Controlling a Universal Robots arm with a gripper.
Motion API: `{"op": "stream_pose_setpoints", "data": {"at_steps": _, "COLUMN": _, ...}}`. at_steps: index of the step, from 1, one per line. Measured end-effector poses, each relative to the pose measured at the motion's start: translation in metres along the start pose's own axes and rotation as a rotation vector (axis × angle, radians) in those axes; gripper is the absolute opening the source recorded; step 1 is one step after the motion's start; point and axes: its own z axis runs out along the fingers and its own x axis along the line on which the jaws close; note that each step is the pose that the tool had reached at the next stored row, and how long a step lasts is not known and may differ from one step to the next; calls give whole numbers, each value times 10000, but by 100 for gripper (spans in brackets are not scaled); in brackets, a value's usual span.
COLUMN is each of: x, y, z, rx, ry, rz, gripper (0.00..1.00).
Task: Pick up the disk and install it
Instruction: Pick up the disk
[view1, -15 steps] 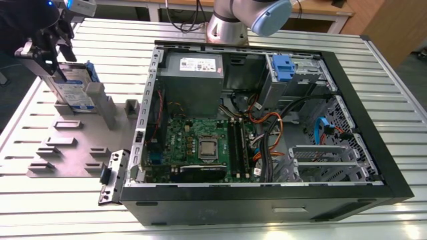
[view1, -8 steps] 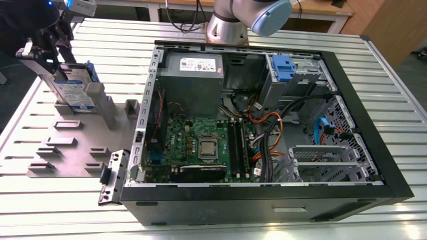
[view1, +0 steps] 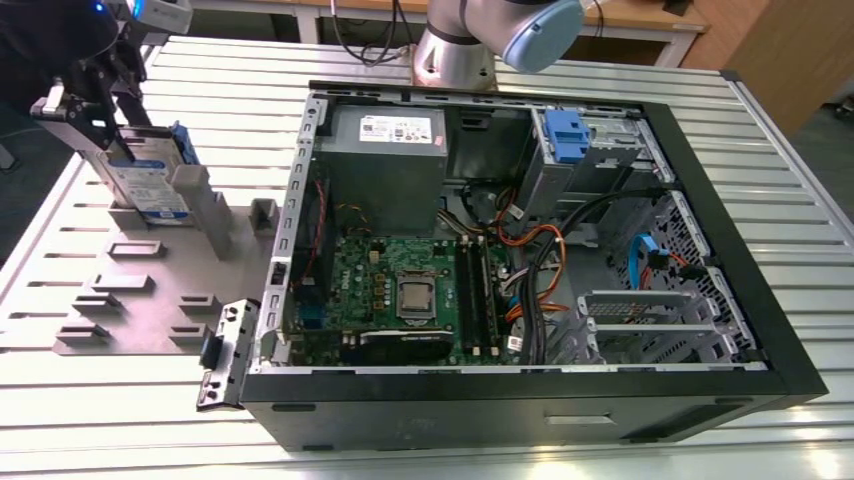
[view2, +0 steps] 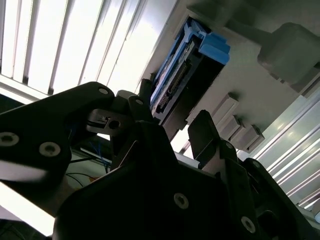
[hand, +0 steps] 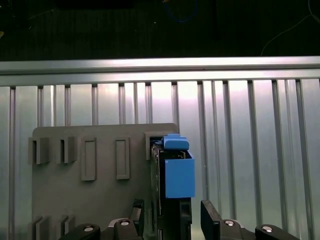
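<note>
Disk (view1: 144, 185) stands on edge in the grey rack (view1: 147, 300) on the bench (view1: 107, 400), at the exterior view's left, upper edge exposed for grasping. Tool (hand: 172, 210) straddles it, jaws open, gripping nothing.

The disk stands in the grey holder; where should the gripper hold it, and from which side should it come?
I would grip the disk by its two broad flat faces near the top edge, coming from above: it stands on edge, its lower edge seated in the grey holder.
</note>
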Motion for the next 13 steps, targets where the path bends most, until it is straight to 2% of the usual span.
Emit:
{"op": "stream_pose_setpoints", "data": {"at_steps": 4, "x": 2, "y": 0, "z": 0, "rx": 0, "ry": 0, "rz": 0, "gripper": 56}}
{"op": "stream_pose_setpoints", "data": {"at_steps": 6, "x": 3, "y": 0, "z": 0, "rx": 1, "ry": -1, "rz": 0, "gripper": 55}}
{"op": "stream_pose_setpoints", "data": {"at_steps": 7, "x": 4, "y": 0, "z": 0, "rx": 0, "ry": 0, "rz": 0, "gripper": 48}}
{"op": "stream_pose_setpoints", "data": {"at_steps": 13, "x": 7, "y": 0, "z": 0, "rx": 0, "ry": 0, "rz": 1, "gripper": 47}}
